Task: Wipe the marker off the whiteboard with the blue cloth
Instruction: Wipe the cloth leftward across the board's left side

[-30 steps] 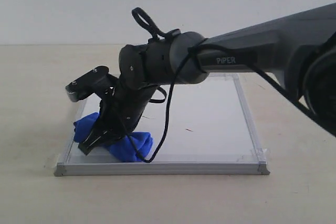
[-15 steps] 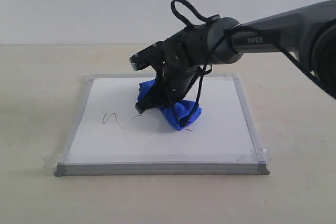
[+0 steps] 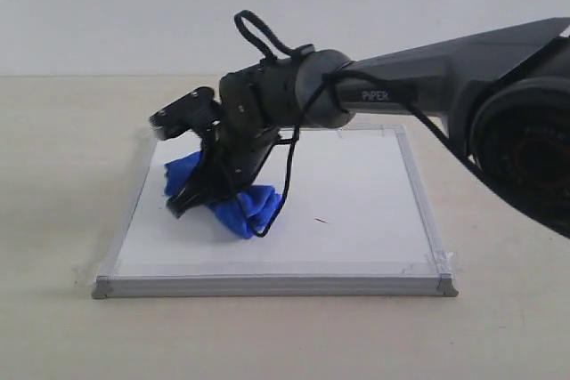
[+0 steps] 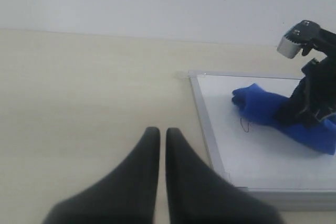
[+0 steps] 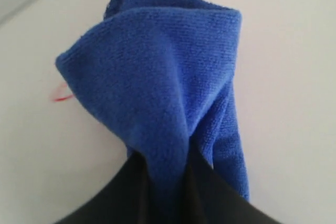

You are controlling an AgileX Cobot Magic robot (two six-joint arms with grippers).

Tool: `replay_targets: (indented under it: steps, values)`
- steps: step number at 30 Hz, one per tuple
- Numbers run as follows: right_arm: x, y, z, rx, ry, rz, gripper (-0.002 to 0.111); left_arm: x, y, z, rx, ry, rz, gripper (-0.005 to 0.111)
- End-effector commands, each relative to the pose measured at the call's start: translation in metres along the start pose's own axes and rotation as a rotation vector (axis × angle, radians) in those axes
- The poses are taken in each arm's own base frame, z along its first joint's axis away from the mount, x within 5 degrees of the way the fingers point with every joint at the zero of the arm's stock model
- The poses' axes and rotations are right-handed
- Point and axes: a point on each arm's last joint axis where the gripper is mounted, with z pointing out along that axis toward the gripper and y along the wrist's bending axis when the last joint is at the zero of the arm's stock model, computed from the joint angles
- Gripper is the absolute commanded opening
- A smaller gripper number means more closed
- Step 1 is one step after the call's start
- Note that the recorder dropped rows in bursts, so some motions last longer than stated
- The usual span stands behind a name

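Observation:
The whiteboard [image 3: 356, 211] lies flat on the table, silver-framed, with tape at its corners. My right gripper [image 3: 191, 202] is shut on the blue cloth [image 3: 240, 211] and presses it onto the board's left half. The cloth [image 5: 157, 87] fills the right wrist view, pinched between the dark fingers [image 5: 131, 192]. A tiny red dash [image 3: 321, 220] shows right of the cloth, and a red stroke [image 5: 62, 96] peeks out beside the cloth's edge. A piece of the dark squiggle [image 4: 244, 125] shows beside the cloth [image 4: 273, 111] in the left wrist view. My left gripper [image 4: 158, 132] is shut, empty, off the board.
The board's left frame [image 4: 207, 124] runs close to my left gripper. The right arm [image 3: 427, 86] stretches across above the board's right half, with a black cable loop [image 3: 258, 33] on top. A beige table [image 3: 53, 175] surrounds the board.
My right gripper has swept the cloth from the board's near left corner to the middle and back to the left. The squiggle seen half a second ago is now mostly covered.

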Motion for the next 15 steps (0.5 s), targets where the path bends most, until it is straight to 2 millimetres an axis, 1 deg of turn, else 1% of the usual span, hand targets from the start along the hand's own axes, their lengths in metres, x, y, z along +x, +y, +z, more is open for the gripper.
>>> replay_targets:
  steps: [1, 2, 4, 6, 10, 12, 14, 15]
  values:
    - [0.021, -0.053, 0.013, 0.164, 0.085, 0.106, 0.000, -0.002, 0.000, -0.001, 0.003, -0.011, 0.001, 0.004]
    - [0.022, -0.055, 0.013, 0.162, 0.085, 0.118, 0.000, -0.002, 0.000, -0.001, 0.003, -0.011, 0.001, 0.004]
    - [0.021, -0.050, 0.013, 0.143, 0.082, 0.126, 0.000, -0.002, 0.000, -0.001, 0.003, -0.011, 0.001, 0.004]
    - [0.018, -0.031, 0.015, 0.075, 0.077, 0.080, 0.000, -0.002, 0.000, -0.001, 0.003, -0.011, 0.001, 0.004]
    - [0.010, 0.023, 0.015, -0.144, 0.040, -0.010, 0.000, -0.002, 0.000, -0.001, 0.003, -0.011, 0.001, 0.004]
    - [0.004, 0.048, 0.011, -0.240, 0.006, -0.067, 0.000, -0.002, 0.000, -0.001, 0.003, -0.011, 0.001, 0.004]
    - [-0.004, 0.065, 0.006, -0.293, -0.023, -0.105, 0.000, -0.002, 0.000, -0.001, 0.003, -0.011, 0.001, 0.004]
    - [-0.007, 0.068, 0.003, -0.303, -0.031, -0.122, 0.000, -0.002, 0.000, -0.001, 0.003, -0.011, 0.001, 0.004]
